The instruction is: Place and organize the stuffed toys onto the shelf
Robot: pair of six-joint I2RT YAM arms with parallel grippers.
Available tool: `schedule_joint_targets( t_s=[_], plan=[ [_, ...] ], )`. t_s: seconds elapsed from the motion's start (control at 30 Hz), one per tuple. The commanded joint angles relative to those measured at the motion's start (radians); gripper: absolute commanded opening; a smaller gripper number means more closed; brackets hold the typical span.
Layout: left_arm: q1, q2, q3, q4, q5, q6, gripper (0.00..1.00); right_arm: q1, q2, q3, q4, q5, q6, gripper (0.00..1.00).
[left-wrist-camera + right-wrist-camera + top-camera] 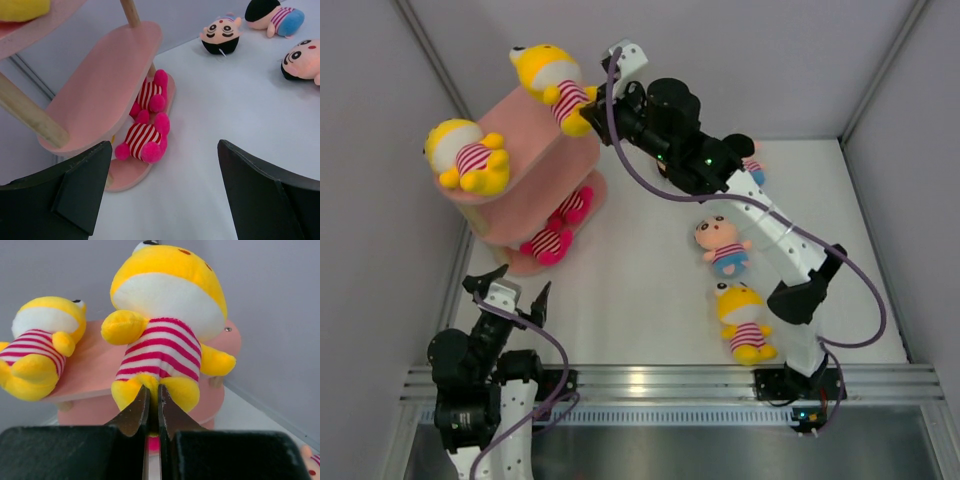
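The pink three-tier shelf (525,190) stands at the back left. One yellow toy (468,155) lies on its top board. My right gripper (592,100) is shut on a second yellow toy (555,85), pinching it between the legs (152,390) and holding it at the top board's far end. Two magenta toys (558,228) lie on the bottom board, also seen in the left wrist view (147,125). A pink-faced toy (725,243) and a yellow toy (745,322) lie on the table. My left gripper (508,290) is open and empty near the shelf's front.
Another pink-faced toy (752,165) lies at the back, mostly hidden behind the right arm; the left wrist view shows it (275,17) beside two more faces (221,35) (302,60). Grey walls close the left, back and right sides. A metal rail (660,380) runs along the near edge.
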Motion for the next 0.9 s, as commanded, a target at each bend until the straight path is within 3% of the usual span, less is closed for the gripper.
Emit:
schedule_joint_targets(
  t_s=[0.0, 0.17, 0.87],
  plan=[
    [-0.003, -0.018, -0.027, 0.001, 0.030, -0.019, 0.92, -0.012, 0.070, 0.073, 0.137, 0.051, -0.031, 0.00],
    [-0.007, -0.020, -0.049, 0.001, 0.079, -0.033, 0.92, -0.009, 0.231, 0.223, 0.198, 0.004, -0.006, 0.00],
    [-0.012, -0.024, -0.057, 0.001, 0.076, -0.022, 0.93, 0.070, 0.281, 0.165, 0.245, -0.084, 0.008, 0.00]
  ],
)
